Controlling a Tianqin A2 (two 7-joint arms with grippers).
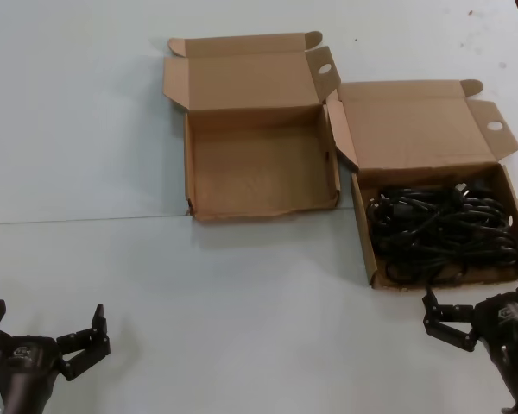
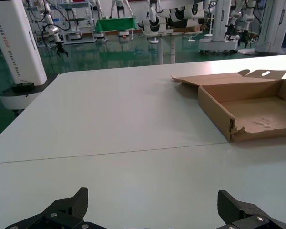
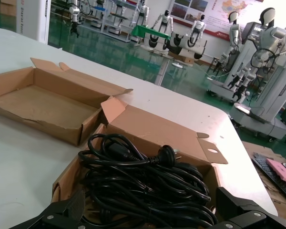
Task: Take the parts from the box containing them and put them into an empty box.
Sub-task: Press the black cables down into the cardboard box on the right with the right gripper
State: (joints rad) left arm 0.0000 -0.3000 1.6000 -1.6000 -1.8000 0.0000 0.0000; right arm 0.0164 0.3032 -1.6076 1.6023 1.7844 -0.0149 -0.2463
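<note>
The empty box, nearly square with a wavy front wall, lies open at the table's middle; it also shows in the left wrist view and the right wrist view. To its right, the wider box containing them holds a tangle of black power cables. My right gripper is open and empty, just in front of this box's front wall; in its wrist view the cables lie right ahead. My left gripper is open and empty at the near left, far from both boxes.
Both lids stand open behind the boxes, the cable box's lid beside the empty box's right wall. A seam crosses the white table. The table's far edge drops off to a hall with other robots.
</note>
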